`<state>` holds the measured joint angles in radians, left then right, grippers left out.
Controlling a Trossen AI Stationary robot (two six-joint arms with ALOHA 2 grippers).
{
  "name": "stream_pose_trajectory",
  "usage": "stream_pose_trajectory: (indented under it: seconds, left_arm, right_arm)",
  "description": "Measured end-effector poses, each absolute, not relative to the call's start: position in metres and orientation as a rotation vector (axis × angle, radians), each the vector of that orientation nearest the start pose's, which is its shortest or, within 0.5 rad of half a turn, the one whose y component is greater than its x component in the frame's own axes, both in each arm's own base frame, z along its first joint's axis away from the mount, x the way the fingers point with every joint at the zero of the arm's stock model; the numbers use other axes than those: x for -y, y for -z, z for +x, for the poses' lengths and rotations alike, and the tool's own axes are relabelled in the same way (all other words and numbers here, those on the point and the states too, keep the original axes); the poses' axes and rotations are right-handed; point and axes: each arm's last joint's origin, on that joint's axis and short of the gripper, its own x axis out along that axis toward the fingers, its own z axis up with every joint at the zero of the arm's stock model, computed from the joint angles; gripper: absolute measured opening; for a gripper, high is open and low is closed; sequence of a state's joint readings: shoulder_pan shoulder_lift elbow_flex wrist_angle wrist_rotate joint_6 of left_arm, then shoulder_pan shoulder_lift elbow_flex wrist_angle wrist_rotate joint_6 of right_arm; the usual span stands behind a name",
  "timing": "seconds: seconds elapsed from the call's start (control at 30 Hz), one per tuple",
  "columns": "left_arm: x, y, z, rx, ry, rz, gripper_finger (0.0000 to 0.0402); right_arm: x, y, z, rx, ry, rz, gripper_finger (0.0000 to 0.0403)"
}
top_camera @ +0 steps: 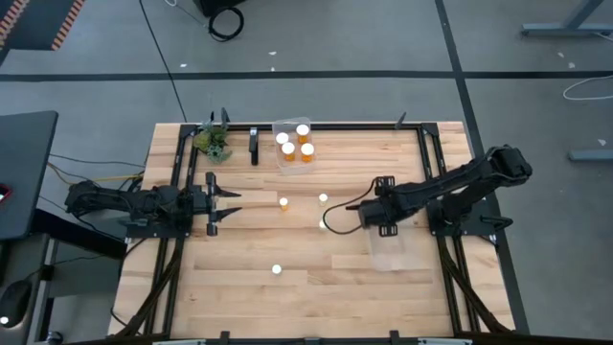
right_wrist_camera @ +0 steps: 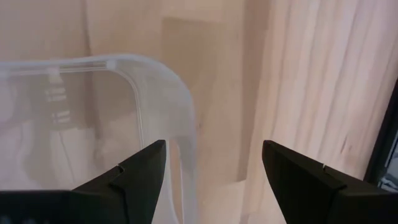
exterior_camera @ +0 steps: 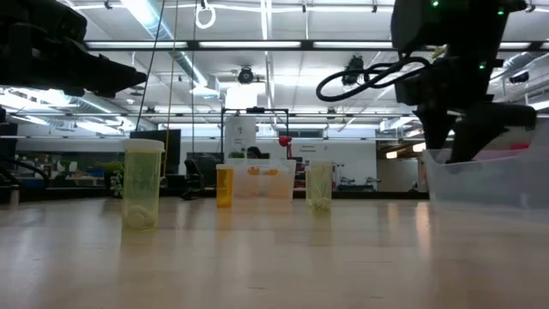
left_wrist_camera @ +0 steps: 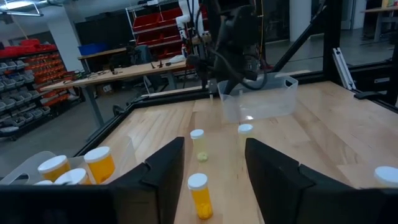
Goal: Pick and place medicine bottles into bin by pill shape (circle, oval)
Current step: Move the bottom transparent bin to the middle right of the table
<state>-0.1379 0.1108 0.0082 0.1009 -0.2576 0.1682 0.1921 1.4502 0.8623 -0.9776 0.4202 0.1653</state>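
Observation:
Several orange-amber or pale yellow medicine bottles with white caps stand loose on the wooden table: one (top_camera: 283, 202) just ahead of my left gripper, one (top_camera: 323, 198) mid-table, one (top_camera: 276, 269) nearer the front edge. Others (top_camera: 295, 142) stand in a clear bin (top_camera: 279, 125) at the far edge. My left gripper (top_camera: 225, 204) is open and empty, level, pointing toward the table's right; the nearest bottle (left_wrist_camera: 199, 196) stands between and beyond its fingers. My right gripper (right_wrist_camera: 214, 162) is open and empty, pointing down over the corner rim (right_wrist_camera: 180, 93) of a second clear bin (top_camera: 388, 247).
A small green plant (top_camera: 213, 141) and a dark upright piece (top_camera: 254, 146) stand at the far left. A black frame (top_camera: 426, 153) runs along the table's edges. In the low view three bottles (exterior_camera: 142, 184) (exterior_camera: 224, 186) (exterior_camera: 319, 184) stand in a row left of the near bin (exterior_camera: 480, 180).

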Motion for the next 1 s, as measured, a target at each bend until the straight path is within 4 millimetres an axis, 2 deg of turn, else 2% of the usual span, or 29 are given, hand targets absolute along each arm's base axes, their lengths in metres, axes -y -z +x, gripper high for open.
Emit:
stream_pose_trajectory:
  seconds: [0.37,1.0]
  left_arm:
    - [0.007,-0.167,0.103,-0.012,-0.120,0.169,0.0180]
    - [0.007,-0.167,0.103,-0.012,-0.120,0.168,0.0177]
  right_arm:
    - [-0.004,-0.186,0.232,-1.443,0.376,-0.262,0.0273]
    - [0.028,-0.186,0.230,-1.422,0.594,-0.041,0.0273]
